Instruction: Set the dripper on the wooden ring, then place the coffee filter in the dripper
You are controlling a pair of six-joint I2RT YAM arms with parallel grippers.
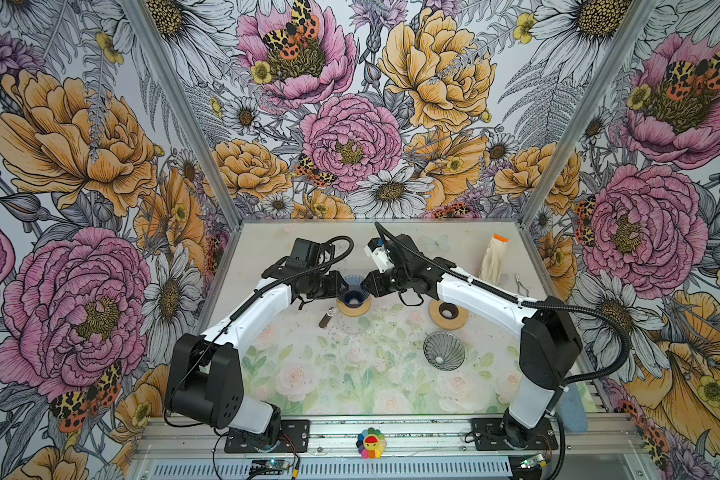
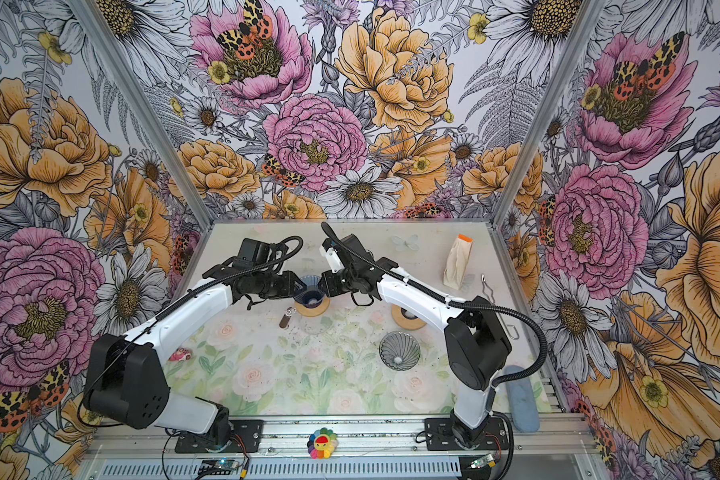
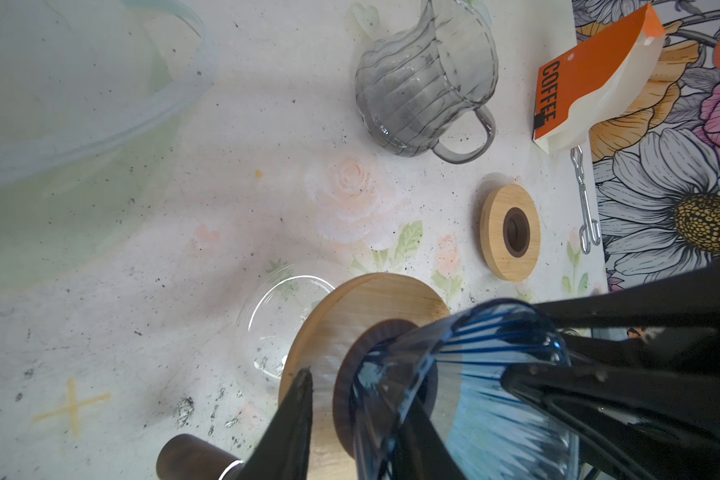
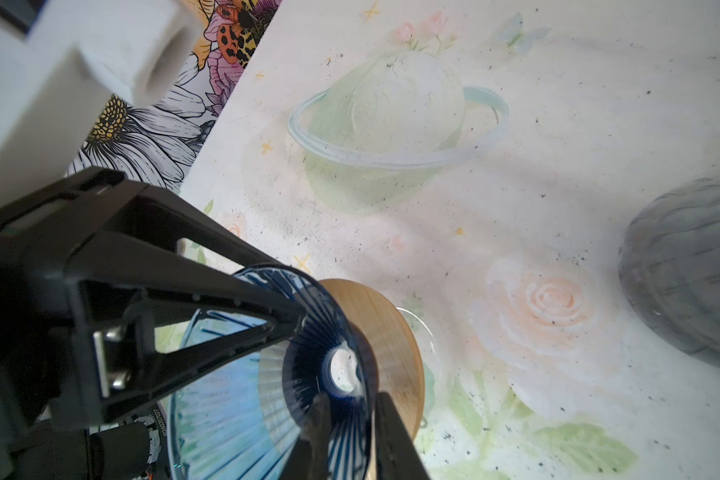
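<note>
The blue ribbed glass dripper point(image 1: 353, 296) point(image 2: 310, 296) stands on a wooden ring point(image 3: 371, 299) over a clear glass vessel point(image 3: 267, 324) in mid-table. My left gripper point(image 1: 344, 286) point(image 3: 358, 386) straddles its wall, slightly open, with one finger outside over the wooden ring and one inside. From the opposite side my right gripper point(image 1: 364, 286) point(image 4: 352, 399) straddles the wall of the dripper point(image 4: 233, 415) with a narrow gap. Through the dripper's bottom hole I see bare speckled glass. No loose coffee filter shows in any view.
A cream packet with an orange COFFEE header point(image 1: 494, 257) point(image 3: 578, 79) stands at the back right, metal tongs point(image 1: 520, 282) beside it. A second wooden ring point(image 1: 448, 311) and a grey ribbed glass piece point(image 1: 443, 351) lie to the right. A brown cylinder point(image 1: 327, 318) lies left of the dripper.
</note>
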